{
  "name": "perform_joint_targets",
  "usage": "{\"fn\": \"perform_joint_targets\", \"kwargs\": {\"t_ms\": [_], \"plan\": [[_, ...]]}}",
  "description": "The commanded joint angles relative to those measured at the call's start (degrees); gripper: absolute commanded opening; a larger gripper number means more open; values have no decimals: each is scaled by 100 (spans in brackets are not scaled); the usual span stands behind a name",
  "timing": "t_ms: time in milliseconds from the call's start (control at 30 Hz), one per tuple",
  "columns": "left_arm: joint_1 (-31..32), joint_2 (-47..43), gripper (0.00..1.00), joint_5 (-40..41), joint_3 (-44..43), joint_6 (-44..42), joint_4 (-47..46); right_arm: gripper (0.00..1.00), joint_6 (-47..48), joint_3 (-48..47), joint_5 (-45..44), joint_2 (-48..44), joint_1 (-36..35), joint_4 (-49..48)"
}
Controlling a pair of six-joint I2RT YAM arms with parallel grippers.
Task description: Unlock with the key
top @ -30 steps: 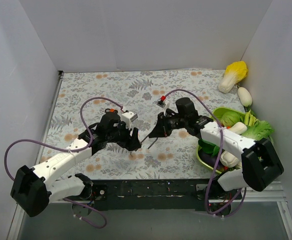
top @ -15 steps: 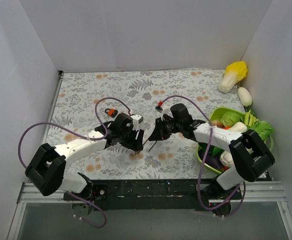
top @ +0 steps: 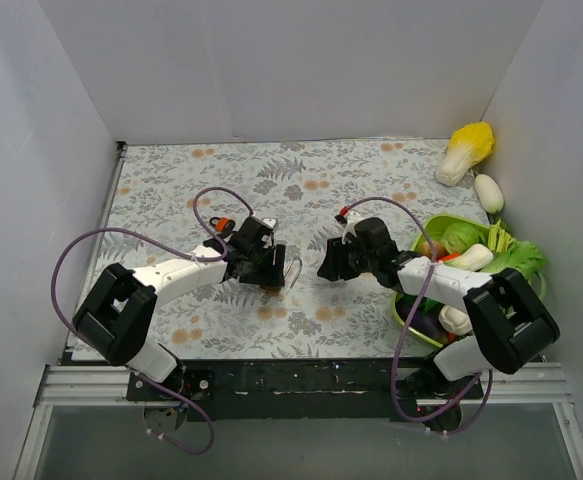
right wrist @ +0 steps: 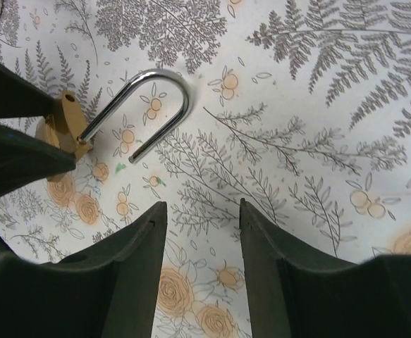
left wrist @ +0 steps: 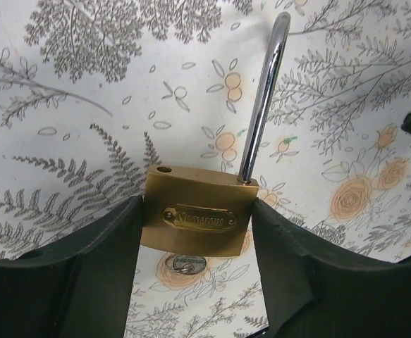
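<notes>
The only lettering is on a small raised plate (left wrist: 199, 217) on the front of the brass padlock (left wrist: 188, 189), which sits clamped between the jaws of the left gripper (left wrist: 197, 236). Its embossed word is too blurred to read. Nothing else legible.

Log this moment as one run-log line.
left jaws: shut on padlock | shackle: swung open | right jaws: open, empty, apart from padlock
</notes>
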State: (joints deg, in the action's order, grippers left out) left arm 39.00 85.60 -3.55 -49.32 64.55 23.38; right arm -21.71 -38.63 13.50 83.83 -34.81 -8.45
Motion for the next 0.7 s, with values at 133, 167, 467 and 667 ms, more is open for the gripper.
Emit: {"fn": "perform_joint_targets", "kwargs": {"t_ms": [133, 167, 467, 667], "plan": [[2, 684, 0, 258, -842, 163, -263, 54, -43, 461, -541, -1096, 114, 53], [2, 747, 0, 250, -964, 171, -263, 54, -43, 514, -576, -1262, 106, 89], [-7, 1695, 0, 537, -1826, 189, -246, 57, -87, 734, -646, -2308, 132, 519], [-16, 2188, 0, 751, -2345, 277, -307, 60, -105, 857, -857, -3108, 141, 836]]}}
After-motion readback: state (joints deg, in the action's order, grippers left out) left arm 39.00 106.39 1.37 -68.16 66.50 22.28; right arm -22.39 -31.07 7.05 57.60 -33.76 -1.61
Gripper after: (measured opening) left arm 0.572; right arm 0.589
